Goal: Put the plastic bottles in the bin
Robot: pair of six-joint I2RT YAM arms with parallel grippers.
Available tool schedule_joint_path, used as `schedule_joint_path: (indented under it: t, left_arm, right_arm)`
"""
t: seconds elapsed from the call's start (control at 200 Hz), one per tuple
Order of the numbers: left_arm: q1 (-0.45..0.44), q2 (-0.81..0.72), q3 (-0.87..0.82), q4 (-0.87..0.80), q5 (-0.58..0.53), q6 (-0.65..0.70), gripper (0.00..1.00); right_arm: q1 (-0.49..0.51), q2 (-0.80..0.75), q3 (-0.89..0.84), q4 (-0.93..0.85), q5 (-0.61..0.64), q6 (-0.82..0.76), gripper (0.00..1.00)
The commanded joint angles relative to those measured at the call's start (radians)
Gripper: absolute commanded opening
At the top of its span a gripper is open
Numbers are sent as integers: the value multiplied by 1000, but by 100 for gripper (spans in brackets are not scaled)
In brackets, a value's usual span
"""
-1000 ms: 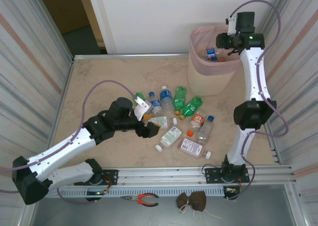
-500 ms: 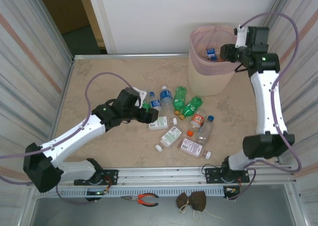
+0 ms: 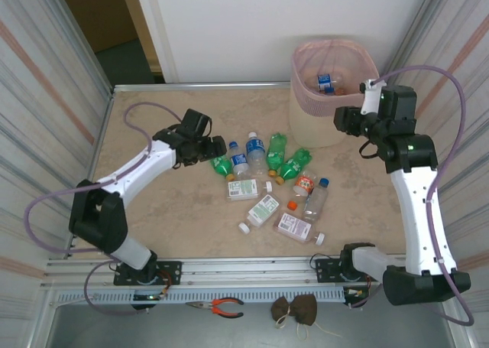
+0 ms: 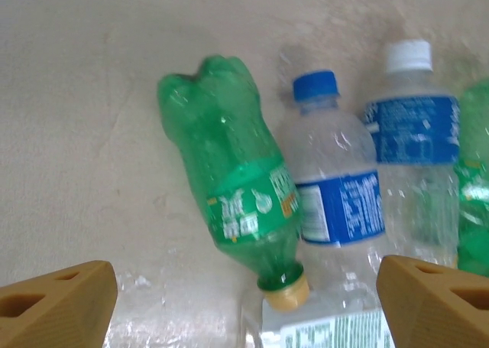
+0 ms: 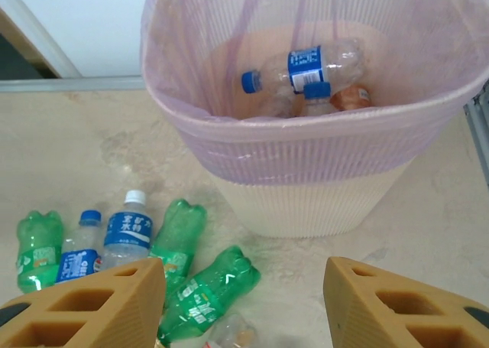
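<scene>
The left jaws stand wide over the mottled beige counter point(image 4: 76, 95), their tan fingers point(image 4: 53, 302) far apart and gripping nothing. Just ahead of them a green plastic soda bottle point(image 4: 229, 187) lies on its side, its yellowish cap pointing back toward the gap between the fingers and its lobed base away. Beside it, toward the right-hand finger, lies a clear bottle with a blue cap and blue label point(image 4: 336, 203), touching the green one near the neck, and next to that a clear bottle with a white cap and blue label point(image 4: 412, 149). A flat clear bottle with a white label point(image 4: 328, 333) lies nearest, between the fingertips. The right jaws hang in the air, moderately apart and empty, with their tan fingers point(image 5: 405, 302) framing the tall cream-beige ribbed bin point(image 5: 306, 187) straight ahead and below, a translucent pink liner point(image 5: 229, 126) folded over its rim. Inside it lies a blue-labelled clear bottle point(image 5: 306, 69) with others. Ahead and left of these jaws, two more green bottles point(image 5: 210, 287) lie on the counter near the bin's foot.
</scene>
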Motion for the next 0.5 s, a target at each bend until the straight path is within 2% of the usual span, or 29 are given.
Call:
schedule_joint_path:
  t: [0.0,0.386,0.496]
  left_arm:
    - [38,71,82,-36,30,-76,88]
    - [96,325,265,-79,126,-147,90]
    - [99,375,288,-89,137,-169,88]
  right_arm:
    - [17,-21,-21,-12,2,26,56]
    - [16,-58,-20,-44,18,7,59]
    - [16,-63,-13,-47,21,5,59]
